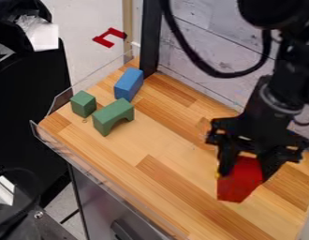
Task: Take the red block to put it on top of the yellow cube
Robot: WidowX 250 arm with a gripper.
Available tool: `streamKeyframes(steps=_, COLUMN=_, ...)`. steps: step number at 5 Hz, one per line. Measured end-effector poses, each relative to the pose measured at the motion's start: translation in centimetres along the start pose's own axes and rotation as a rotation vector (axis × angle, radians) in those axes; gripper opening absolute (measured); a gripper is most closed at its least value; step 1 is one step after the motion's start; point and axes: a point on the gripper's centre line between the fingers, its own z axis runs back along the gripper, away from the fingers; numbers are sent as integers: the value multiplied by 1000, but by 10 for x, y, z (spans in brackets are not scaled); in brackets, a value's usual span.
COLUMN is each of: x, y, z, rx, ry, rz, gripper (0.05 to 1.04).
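Wooden counter point(172, 145) here. The claw point(246, 173) is clamped on the red block point(237, 188), well apart from the green arch point(113, 115), gripping its sides, I guess so the bottom's free for stacking. The bit of yellow point(217, 174) on its arch-facing edge might be the yellow cube, can't tell. Green cube point(83, 104) and blue block point(128, 84) sit near the arch, handily out of the way.

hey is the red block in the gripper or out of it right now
In: the red block sits between the fingers of the black gripper, one finger along each side.
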Motion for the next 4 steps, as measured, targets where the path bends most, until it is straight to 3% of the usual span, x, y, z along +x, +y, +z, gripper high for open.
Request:
streamKeyframes(steps=2, x=0, y=-7, z=6, rx=-38, ry=19, rz=-79, gripper=594)
streamKeyframes(steps=4, x=28, y=-13, z=15, rx=-57, ry=-12, rz=-241, gripper=594)
